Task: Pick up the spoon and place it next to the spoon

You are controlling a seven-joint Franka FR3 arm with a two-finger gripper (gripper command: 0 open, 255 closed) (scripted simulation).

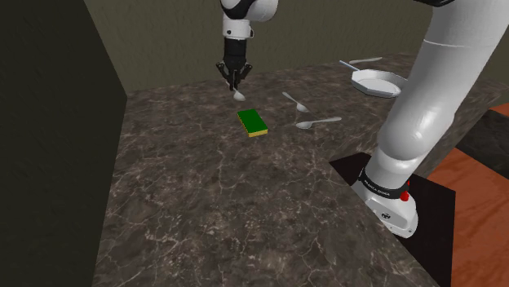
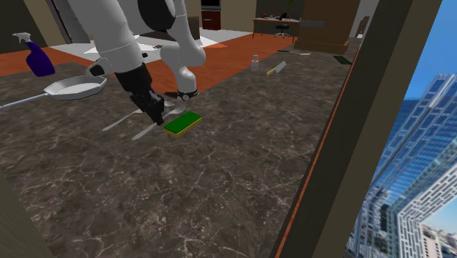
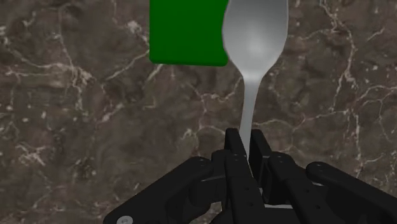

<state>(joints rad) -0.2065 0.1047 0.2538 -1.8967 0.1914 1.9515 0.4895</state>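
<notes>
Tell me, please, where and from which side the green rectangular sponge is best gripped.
Across its narrower width, from straight above: the green rectangular sponge, yellow underneath, lies flat on the dark marbled countertop, so its two long side faces likely offer parallel surfaces to clasp.

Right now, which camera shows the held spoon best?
The wrist view: the held spoon shows bowl and handle, clasped by the gripper. The shoulder view gives its small bowl below the gripper; the second exterior view leaves it too small to tell.
</notes>
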